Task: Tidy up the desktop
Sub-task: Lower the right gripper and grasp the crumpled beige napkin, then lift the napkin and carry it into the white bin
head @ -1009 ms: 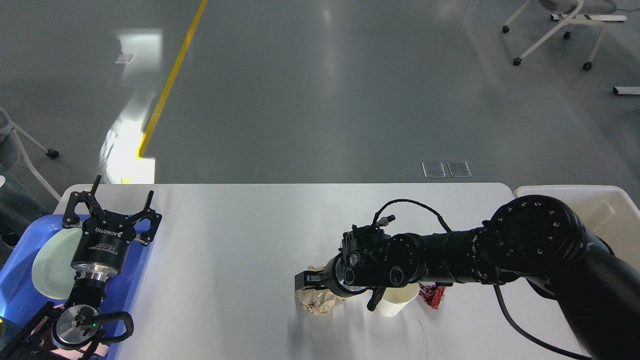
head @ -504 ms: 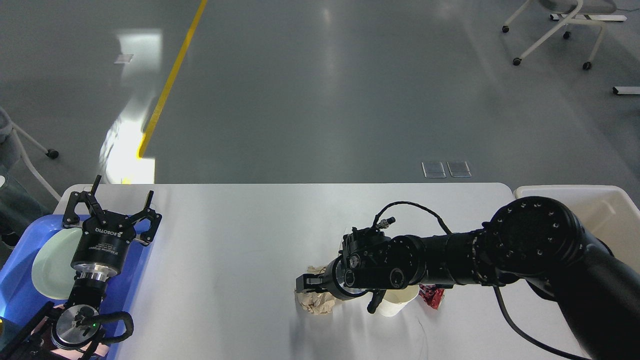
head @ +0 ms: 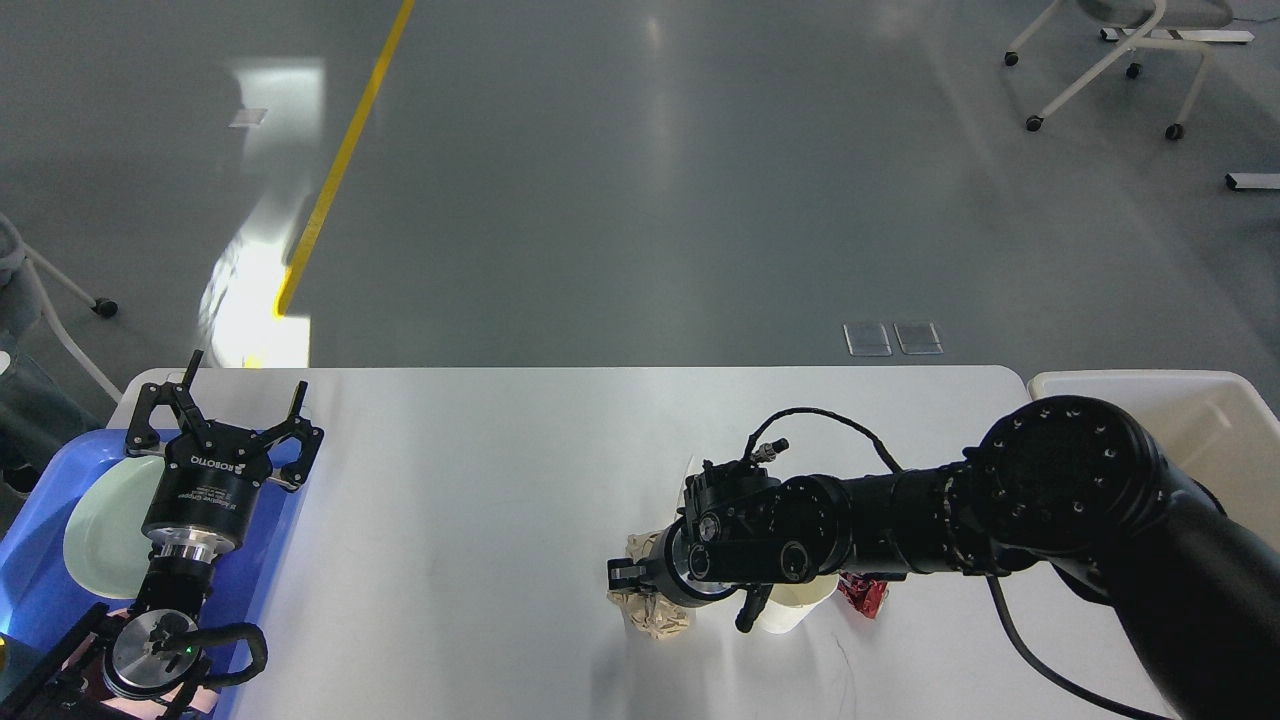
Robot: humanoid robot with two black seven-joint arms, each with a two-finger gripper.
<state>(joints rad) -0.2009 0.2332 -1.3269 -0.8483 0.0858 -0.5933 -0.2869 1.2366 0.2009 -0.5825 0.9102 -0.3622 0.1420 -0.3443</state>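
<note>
R gripper (head: 628, 577) looks closed on crumpled paper (head: 655, 612) – grip seems shallow, wad may drop. Cup (head: 792, 605) right behind wrist – could get knocked over

L gripper (head: 222, 410) open, idle

Crumpled paper (head: 655, 610) left of cup (head: 790, 605)

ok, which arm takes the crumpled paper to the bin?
Right. Its claw is already on the crumpled paper, and the cream bin sits at the desktop's right end. The left claw hangs open over the blue tray, far off.
</note>
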